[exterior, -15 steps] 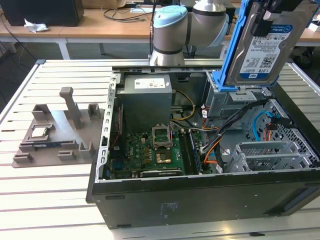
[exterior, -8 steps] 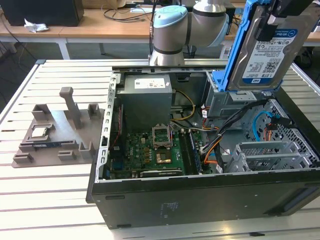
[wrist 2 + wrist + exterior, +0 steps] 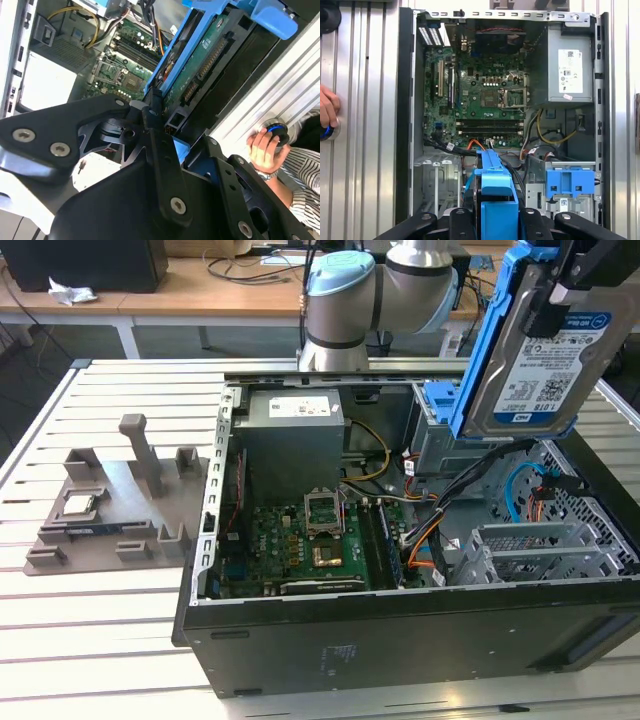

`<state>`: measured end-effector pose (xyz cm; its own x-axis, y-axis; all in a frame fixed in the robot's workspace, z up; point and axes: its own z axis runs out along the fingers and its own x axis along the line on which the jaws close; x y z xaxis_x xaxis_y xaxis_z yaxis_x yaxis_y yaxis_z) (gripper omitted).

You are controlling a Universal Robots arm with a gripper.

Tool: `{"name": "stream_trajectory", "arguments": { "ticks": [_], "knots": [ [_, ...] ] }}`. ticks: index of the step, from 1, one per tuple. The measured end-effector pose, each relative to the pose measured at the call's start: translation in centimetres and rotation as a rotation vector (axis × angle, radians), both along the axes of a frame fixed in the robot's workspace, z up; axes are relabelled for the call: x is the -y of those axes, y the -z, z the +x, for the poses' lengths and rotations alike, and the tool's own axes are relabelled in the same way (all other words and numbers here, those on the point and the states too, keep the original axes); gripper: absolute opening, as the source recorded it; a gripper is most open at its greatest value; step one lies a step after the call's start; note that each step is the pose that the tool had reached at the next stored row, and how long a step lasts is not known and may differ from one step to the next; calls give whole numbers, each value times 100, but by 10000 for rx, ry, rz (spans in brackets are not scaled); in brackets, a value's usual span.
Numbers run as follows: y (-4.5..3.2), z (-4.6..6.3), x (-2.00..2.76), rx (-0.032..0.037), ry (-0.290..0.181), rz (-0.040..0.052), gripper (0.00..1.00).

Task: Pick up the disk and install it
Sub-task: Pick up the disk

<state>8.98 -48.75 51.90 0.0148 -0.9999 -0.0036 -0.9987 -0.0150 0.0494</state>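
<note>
While the gripper [image 3: 555,300] hung above the open computer case [image 3: 300,640], its jaws were clamped on the upper end of the disk [image 3: 530,370], narrowed to the blue carrier's width. Disk held upright, label facing the exterior view, clear of the case and above its drive-bay end at that view's right. Beside the case, a person's hand [image 3: 262,147] rested on a blue button [image 3: 276,131] on the slatted surface [image 3: 100,630].
</note>
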Motion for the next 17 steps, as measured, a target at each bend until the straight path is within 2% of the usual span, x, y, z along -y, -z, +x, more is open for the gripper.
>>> {"name": "stream_trajectory", "arguments": {
  "ticks": [1, 3, 6, 9, 17],
  "knots": [
    [1, 0, 29, 0, 1, -1, 36],
    [8, 2, 119, 0, 2, 0, 36],
    [13, 11, 169, 0, 1, 0, 36],
    [16, 70, 184, -4, 2, -1, 36],
    [26, 420, 200, -49, 3, 0, 36]
  ]
}}
